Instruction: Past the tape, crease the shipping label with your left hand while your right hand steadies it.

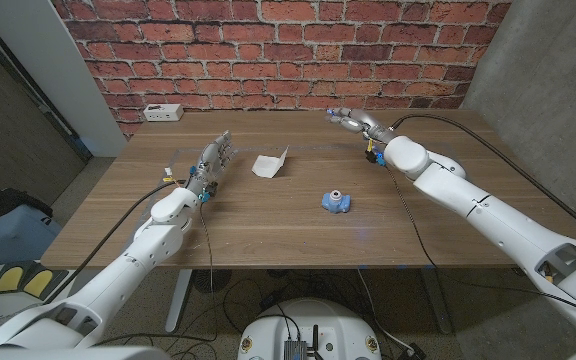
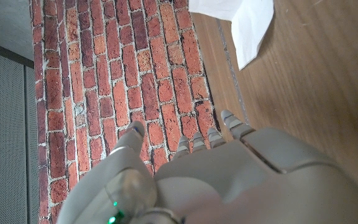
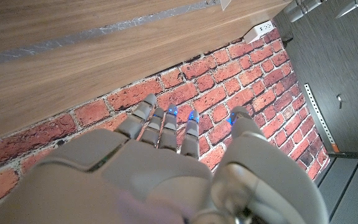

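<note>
White paper, the label (image 1: pixel 270 164), sits on the wooden table (image 1: pixel 268 225) just on the near side of a pale strip of tape (image 1: pixel 298 142) that runs across the far part of the top, one side of the sheet standing up from a fold. Neither of my hands touches it. My left hand (image 1: pixel 213 160) hangs near it on the left, fingers apart and pointing toward the brick wall (image 1: pixel 268 50), holding nothing. From my left wrist, the same hand (image 2: pixel 229 180) shows its back, fingertips (image 2: pixel 194 142) against the bricks, and a corner of the label (image 2: pixel 244 25) is cut off by the picture's edge; the hand does not rest on the table there. My right hand (image 1: pixel 350 121) is well apart from the label, out near the table's far edge on the right, fingers loosely spread and empty. From my right wrist, that hand (image 3: pixel 166 168) reaches toward the wall, small blue lights at its fingertips (image 3: pixel 173 112), with the tape (image 3: pixel 92 34) a faint grey band across the wood and a white power strip (image 3: pixel 258 30) partly in view at the table's edge. A small blue object (image 1: pixel 336 201) sits nearer me, between my arms; its make is too small to tell. The power strip (image 1: pixel 162 113) lies at the far left corner.
</note>
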Motion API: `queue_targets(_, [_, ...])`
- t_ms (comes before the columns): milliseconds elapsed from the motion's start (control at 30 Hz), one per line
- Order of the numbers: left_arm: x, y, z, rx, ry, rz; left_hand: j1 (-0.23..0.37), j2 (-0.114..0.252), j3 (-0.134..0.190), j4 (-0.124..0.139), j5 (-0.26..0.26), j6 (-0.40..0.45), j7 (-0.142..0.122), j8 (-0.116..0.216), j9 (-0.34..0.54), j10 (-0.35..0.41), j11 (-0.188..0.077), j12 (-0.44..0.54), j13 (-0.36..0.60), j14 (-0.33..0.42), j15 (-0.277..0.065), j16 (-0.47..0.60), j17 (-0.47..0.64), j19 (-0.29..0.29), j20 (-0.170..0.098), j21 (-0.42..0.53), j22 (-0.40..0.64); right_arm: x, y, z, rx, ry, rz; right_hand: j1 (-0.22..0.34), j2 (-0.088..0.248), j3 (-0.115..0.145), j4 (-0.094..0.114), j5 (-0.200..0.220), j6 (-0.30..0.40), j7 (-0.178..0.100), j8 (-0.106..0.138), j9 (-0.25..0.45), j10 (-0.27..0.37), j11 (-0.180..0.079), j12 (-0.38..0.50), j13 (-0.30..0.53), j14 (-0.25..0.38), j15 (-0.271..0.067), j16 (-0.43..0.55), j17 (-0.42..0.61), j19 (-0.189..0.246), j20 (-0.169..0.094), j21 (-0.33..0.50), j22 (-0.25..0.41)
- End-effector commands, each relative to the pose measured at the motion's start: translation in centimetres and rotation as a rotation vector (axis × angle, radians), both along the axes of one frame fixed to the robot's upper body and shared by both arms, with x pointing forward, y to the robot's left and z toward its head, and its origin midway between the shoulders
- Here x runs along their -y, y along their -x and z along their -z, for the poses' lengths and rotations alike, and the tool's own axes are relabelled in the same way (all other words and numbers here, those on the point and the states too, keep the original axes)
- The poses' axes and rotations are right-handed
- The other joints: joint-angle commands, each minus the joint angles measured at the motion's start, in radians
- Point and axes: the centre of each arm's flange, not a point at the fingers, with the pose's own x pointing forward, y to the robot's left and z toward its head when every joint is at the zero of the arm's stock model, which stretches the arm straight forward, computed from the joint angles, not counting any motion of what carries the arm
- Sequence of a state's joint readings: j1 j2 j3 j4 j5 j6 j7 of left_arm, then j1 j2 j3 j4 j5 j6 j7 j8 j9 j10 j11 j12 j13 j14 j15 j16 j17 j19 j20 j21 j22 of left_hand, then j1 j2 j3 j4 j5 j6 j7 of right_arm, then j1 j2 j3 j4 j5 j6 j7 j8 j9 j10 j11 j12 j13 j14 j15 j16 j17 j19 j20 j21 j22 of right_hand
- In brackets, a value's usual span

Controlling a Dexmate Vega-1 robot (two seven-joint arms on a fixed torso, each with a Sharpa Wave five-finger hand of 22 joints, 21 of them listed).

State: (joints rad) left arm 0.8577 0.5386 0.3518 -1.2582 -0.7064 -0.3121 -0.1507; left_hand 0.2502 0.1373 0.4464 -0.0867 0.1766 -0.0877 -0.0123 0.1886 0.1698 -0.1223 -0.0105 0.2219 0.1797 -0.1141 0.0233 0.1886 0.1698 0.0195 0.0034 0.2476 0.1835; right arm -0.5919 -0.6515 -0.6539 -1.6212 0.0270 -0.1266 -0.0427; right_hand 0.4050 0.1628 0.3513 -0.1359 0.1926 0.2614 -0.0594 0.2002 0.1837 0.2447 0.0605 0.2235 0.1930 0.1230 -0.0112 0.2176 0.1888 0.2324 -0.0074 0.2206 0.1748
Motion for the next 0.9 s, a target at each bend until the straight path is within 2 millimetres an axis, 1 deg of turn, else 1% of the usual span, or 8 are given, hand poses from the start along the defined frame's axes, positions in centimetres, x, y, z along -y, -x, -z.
queue_targets(33, [-0.2,0.0,0.1,-0.012,-0.011,0.010,-0.004,-0.003,0.002,0.005,-0.005,0.006,-0.003,0.001,0.002,0.002,0.007,-0.001,0.003,0.002,-0.003,-0.003,0.004,0.002,0.002,-0.001,0.002,-2.0,1.4,-0.8,0.067,0.118,0.072,0.007,0.018,0.008,0.011,0.004,0.019,-0.004,0.010,0.004,0.012,-0.011,-0.001,0.004,0.008,-0.009,-0.003,0.004,0.007,-0.014,-0.004,0.002])
queue_targets(167, [-0.3,0.1,0.1,-0.018,-0.018,0.010,-0.005,-0.004,0.002,0.005,-0.005,0.006,-0.005,0.000,0.002,0.001,0.006,-0.003,0.003,0.000,-0.005,-0.004,0.004,0.000,0.005,-0.003,0.002,-2.9,2.0,-1.1,0.085,0.178,0.115,0.011,0.023,0.013,0.015,0.004,0.036,-0.007,0.014,0.005,0.022,-0.019,0.001,0.005,0.016,-0.015,0.001,0.005,0.011,-0.014,-0.004,0.003])
queue_targets(267, [-0.5,0.1,0.1,-0.020,-0.019,0.010,-0.006,-0.004,0.002,0.005,-0.005,0.005,-0.008,-0.001,0.002,0.002,0.007,-0.004,0.003,0.000,-0.005,-0.005,0.004,-0.002,0.011,-0.004,0.002,-3.5,2.3,-1.3,0.096,0.214,0.134,0.012,0.024,0.017,0.021,0.003,0.047,-0.008,0.015,0.005,0.038,-0.029,0.005,0.005,0.030,-0.024,0.006,0.008,0.015,0.009,-0.003,0.003])
queue_targets(333, [-0.5,0.1,0.1,-0.020,-0.019,0.010,-0.006,-0.004,0.002,0.005,-0.005,0.005,-0.009,-0.002,0.002,0.001,0.007,-0.004,0.003,-0.001,-0.004,-0.005,0.004,-0.002,0.010,-0.005,0.002,-3.9,2.4,-1.4,0.100,0.238,0.139,0.011,0.025,0.019,0.025,0.003,0.053,-0.011,0.015,0.005,0.043,-0.035,0.005,0.005,0.042,-0.027,0.012,0.009,0.019,0.013,-0.003,0.004])
queue_targets(533, [-0.6,0.2,0.1,-0.018,-0.020,0.011,-0.007,-0.004,0.002,0.005,-0.004,0.003,-0.011,-0.003,0.002,0.001,0.008,-0.005,0.003,-0.001,-0.003,-0.006,0.004,-0.002,0.012,-0.006,0.002,-4.6,2.8,-1.7,0.117,0.281,0.156,0.014,0.027,0.024,0.030,0.003,0.071,-0.010,0.018,0.005,0.054,-0.041,0.007,0.006,0.062,-0.031,0.020,0.012,0.030,0.012,0.000,0.004])
queue_targets(600, [-0.6,0.2,0.1,-0.019,-0.021,0.011,-0.007,-0.004,0.002,0.005,-0.004,0.003,-0.011,-0.003,0.002,0.002,0.009,-0.006,0.003,-0.002,-0.003,-0.006,0.004,-0.002,0.012,-0.006,0.002,-4.9,3.0,-1.7,0.123,0.299,0.166,0.016,0.026,0.026,0.031,0.003,0.074,-0.010,0.018,0.005,0.059,-0.035,0.008,0.006,0.064,-0.031,0.020,0.012,0.031,0.012,0.000,0.005])
queue_targets(667, [-0.6,0.2,0.2,-0.019,-0.020,0.012,-0.007,-0.004,0.002,0.005,-0.004,0.003,-0.011,-0.004,0.002,0.002,0.009,-0.006,0.003,-0.001,-0.003,-0.006,0.004,-0.002,0.012,-0.006,0.002,-5.1,3.2,-1.7,0.132,0.316,0.175,0.017,0.027,0.027,0.032,0.003,0.078,-0.010,0.019,0.005,0.060,-0.043,0.007,0.006,0.065,-0.032,0.021,0.013,0.031,0.011,0.000,0.005])
queue_targets(900, [-0.6,0.4,0.3,-0.021,-0.021,0.011,-0.007,-0.004,0.003,0.005,-0.004,0.003,-0.013,-0.004,0.003,0.002,0.009,-0.007,0.003,-0.001,-0.003,-0.006,0.004,-0.001,0.012,-0.007,0.002,-6.0,3.5,-1.8,0.153,0.373,0.192,0.020,0.027,0.031,0.034,0.003,0.087,-0.013,0.019,0.005,0.064,-0.048,0.007,0.007,0.069,-0.038,0.023,0.014,0.034,0.010,0.000,0.005])
